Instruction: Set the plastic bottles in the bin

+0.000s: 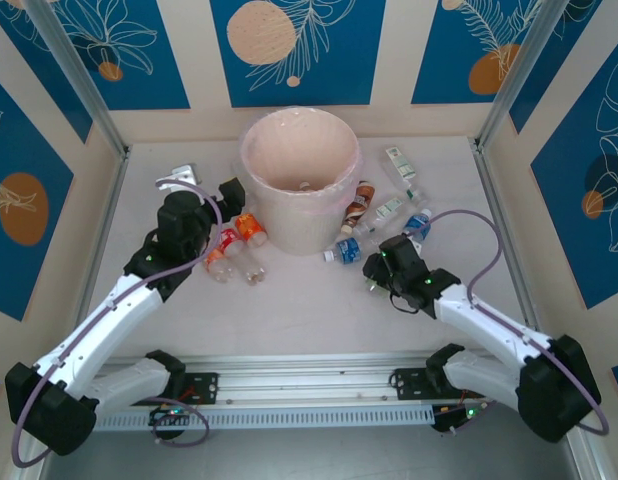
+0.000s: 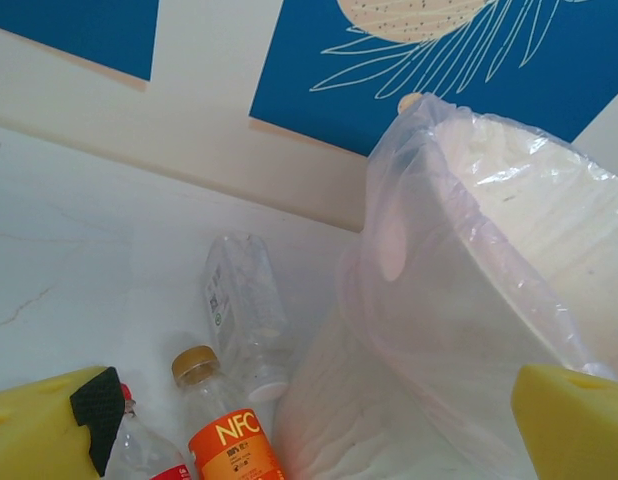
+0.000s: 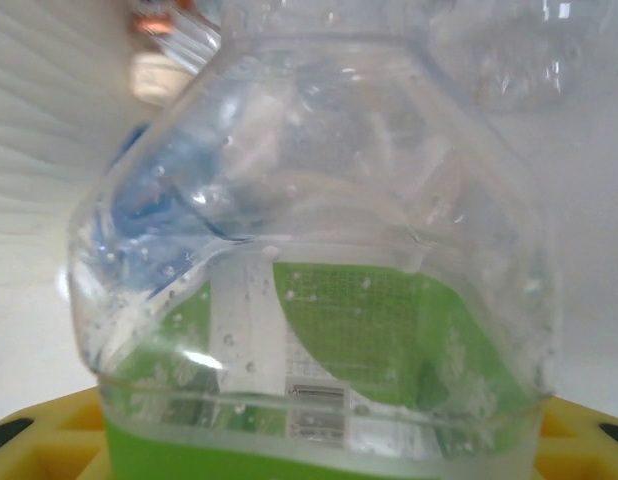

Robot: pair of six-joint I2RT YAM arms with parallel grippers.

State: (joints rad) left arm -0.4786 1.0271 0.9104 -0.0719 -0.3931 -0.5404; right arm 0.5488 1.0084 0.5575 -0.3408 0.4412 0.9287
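The left gripper (image 2: 314,410) stands open, its jaws wide apart at the lower corners of the left wrist view. It sits just beside the large round pale pink-cream lined bin (image 1: 289,220), at upper centre of the top view. The right gripper (image 1: 375,270) has a clear green-labelled plastic bottle (image 3: 319,330) between its jaws; whether they clamp it cannot be told. Other clear plastic bottles (image 1: 239,250) lie on the white table (image 1: 309,310), left and right of the bin.

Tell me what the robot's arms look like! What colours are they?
The left arm and the right arm are both made of smooth white tubes joined by chunky black joints. A thin purple cable loops along each one. The fingers are bright yellow blocks, and one has a black pad on it.
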